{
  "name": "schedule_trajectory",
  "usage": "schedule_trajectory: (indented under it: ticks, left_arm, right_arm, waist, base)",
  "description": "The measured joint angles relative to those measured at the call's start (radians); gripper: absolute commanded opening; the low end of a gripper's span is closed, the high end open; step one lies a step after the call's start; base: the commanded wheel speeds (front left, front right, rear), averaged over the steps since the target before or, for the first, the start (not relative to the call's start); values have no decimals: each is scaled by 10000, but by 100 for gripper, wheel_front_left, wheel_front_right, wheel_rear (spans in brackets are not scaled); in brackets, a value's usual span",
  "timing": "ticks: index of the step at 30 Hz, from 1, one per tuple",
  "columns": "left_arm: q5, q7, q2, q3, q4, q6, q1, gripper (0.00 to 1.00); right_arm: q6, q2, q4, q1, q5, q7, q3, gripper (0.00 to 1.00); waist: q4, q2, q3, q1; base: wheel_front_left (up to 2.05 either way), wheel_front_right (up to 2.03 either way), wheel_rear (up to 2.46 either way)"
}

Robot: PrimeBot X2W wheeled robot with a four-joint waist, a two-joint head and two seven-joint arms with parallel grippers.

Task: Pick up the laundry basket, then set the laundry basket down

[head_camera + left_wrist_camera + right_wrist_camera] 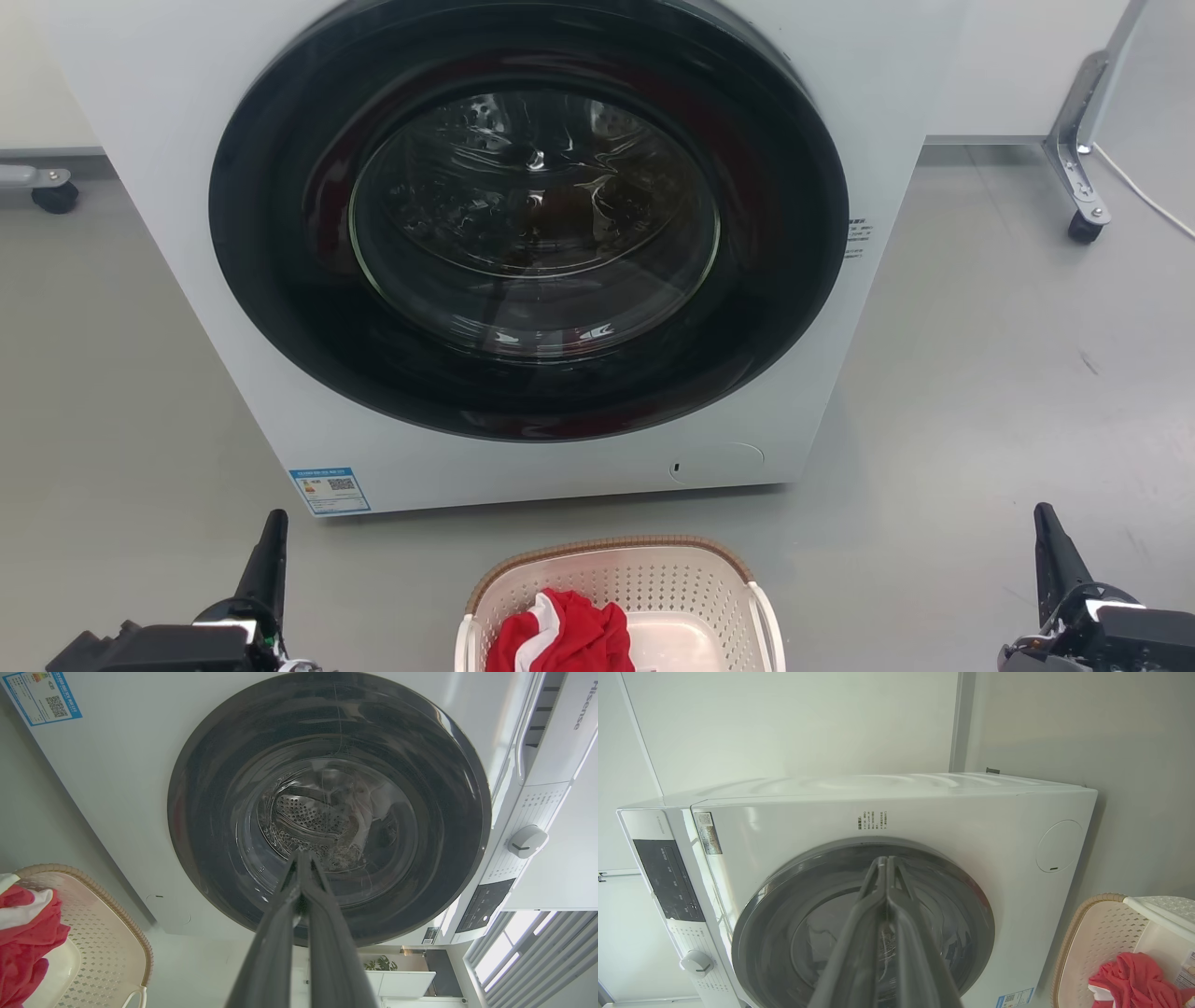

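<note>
White front-loading washing machine ahead, round dark door facing forward, standing on grey floor. Laundry basket on the floor just before the machine and apart from it, at bottom centre of head view, between the two arms. Red-and-white cloth bunched inside, toward its left side. Left jaws at lower left, right jaws at lower right; both well clear of the basket, pressed together, holding nothing.

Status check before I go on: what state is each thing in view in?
Cream-white perforated plastic laundry basket: upright on the floor, ungripped.
Red-and-white cloth: bundled inside the basket.
Round dark glass washer door: shut.
Left end effector: shut, empty.
Right end effector: shut, empty.
</note>
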Motion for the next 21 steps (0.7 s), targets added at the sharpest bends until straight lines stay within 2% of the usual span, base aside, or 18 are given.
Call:
schedule_trajectory:
  ticks: [21]
  left_arm:
    - [-8, 0, 0, -2, 10, -23, 0, 0]
  right_arm:
    - [0, 4, 2, -1, 2, 0, 2, 0]
  waist:
    - [0, 0, 0, -1]
  base:
    - [0, 0, 0]
